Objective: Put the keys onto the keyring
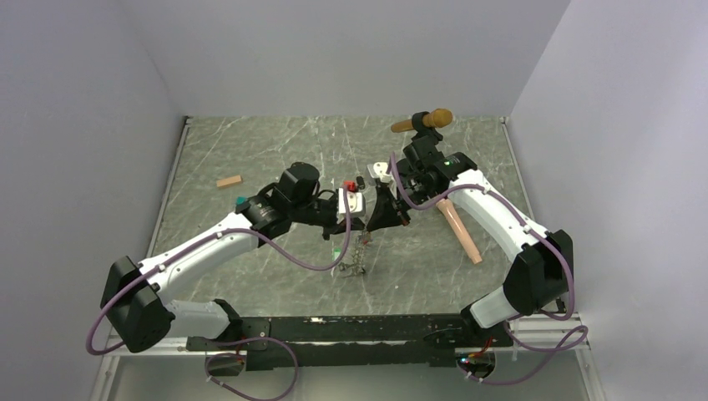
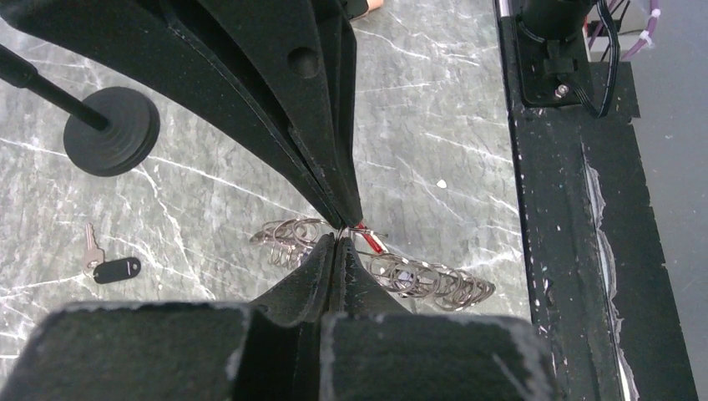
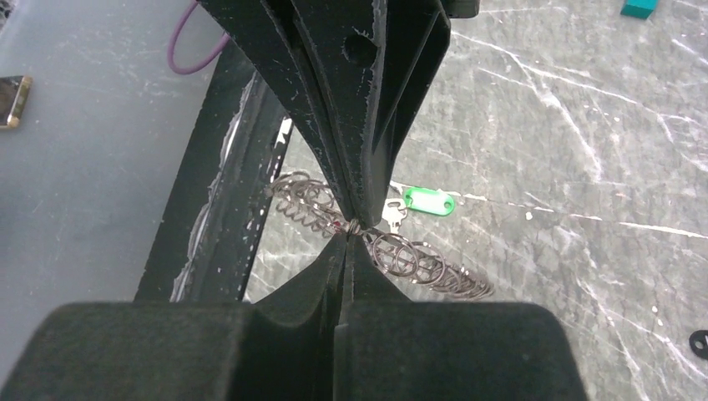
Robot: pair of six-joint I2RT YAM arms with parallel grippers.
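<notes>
Both arms meet at the centre of the grey marbled table (image 1: 275, 142), where the keyring (image 3: 401, 253) hangs off the surface between them, its lower end trailing down onto the marble in the overhead view. The left gripper (image 2: 342, 234) has its jaws pressed together on the keyring's coils, with a sliver of red tag (image 2: 368, 240) showing just beside the tips. The right gripper (image 3: 349, 227) is likewise clamped on the keyring. A green-tagged key (image 3: 428, 201) lies on the table just beyond the coils, right of centre in the right wrist view. A dark-tagged key (image 2: 115, 269) lies at the left of the left wrist view, below the black round stand base (image 2: 113, 131).
</notes>
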